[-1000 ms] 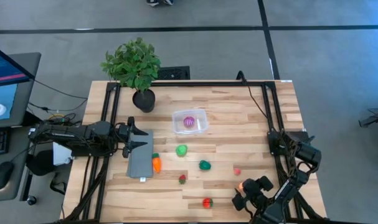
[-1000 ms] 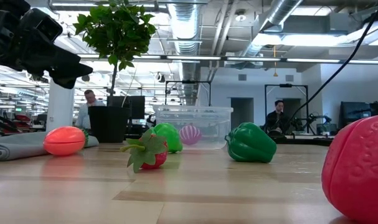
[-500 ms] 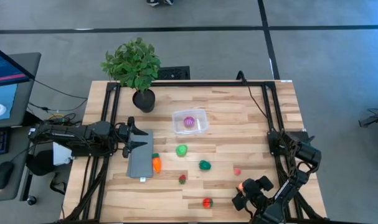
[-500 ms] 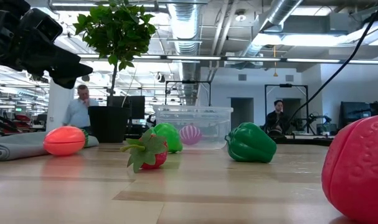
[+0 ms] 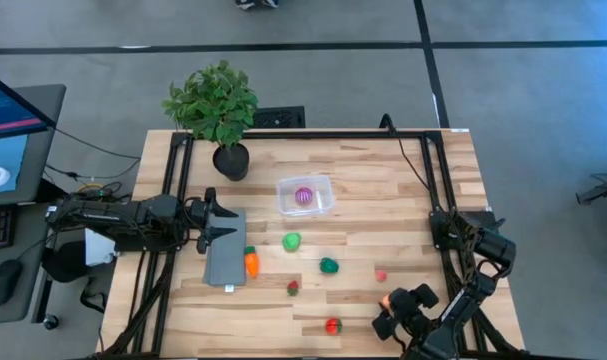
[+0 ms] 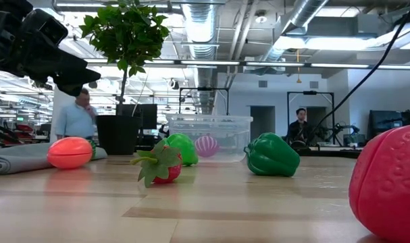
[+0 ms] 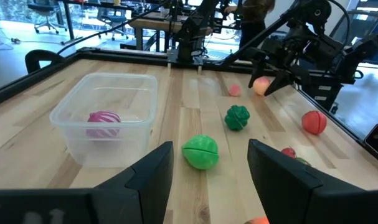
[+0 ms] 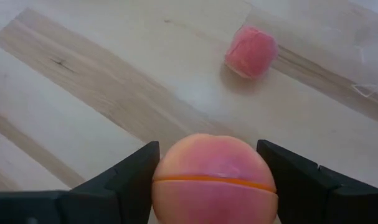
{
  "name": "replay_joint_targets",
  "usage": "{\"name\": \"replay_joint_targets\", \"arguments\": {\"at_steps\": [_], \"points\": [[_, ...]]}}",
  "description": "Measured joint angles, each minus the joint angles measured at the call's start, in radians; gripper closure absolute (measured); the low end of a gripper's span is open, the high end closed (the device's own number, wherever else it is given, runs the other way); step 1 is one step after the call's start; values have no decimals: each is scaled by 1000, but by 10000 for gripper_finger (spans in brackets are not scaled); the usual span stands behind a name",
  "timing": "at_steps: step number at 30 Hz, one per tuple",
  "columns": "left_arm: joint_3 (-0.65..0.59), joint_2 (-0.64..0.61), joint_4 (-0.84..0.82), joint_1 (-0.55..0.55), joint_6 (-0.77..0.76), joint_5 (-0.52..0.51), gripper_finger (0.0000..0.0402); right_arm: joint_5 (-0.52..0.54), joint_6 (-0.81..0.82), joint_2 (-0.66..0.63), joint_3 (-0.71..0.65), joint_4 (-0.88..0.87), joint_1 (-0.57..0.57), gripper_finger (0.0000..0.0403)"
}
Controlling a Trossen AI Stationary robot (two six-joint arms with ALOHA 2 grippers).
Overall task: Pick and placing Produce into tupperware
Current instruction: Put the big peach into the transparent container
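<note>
Near table corner, well apart from tupperware: right gripper, jaws clamped on peach.
Tupperware contents: purple piece is held inside.
Beside tupperware: light green piece is seen.
Left gripper: parked over grey slab, jaws narrowly parted, nothing gripped.

eight toy fruits, one tub, one plant.

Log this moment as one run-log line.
right tool: shut on round peach toy fruit | left tool: open, waiting | clear plastic tub: holds purple toy
</note>
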Motion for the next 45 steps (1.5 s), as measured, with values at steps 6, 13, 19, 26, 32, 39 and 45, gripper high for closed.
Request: {"name": "replay_joint_targets", "arguments": {"at_steps": [6,13,19,26,32,39,45], "points": [[0,0,0,0,1,-1,205,13,-66,0,52,-36,-22,120],[0,0,0,0,1,-1,205,70,-212,0,114,-40,-82,121],[0,0,0,0,1,-1,205,90,-365,0,172,-66,-151,121],[0,0,0,0,1,-1,205,144,-557,0,247,-85,-233,121],[0,0,0,0,1,-1,205,202,-739,0,329,-109,-312,121],[0,0,0,0,-5,0,205,245,-981,0,419,-116,-415,121],[0,0,0,0,-14,3,205,244,-1064,-1,443,-196,-502,121]]}}
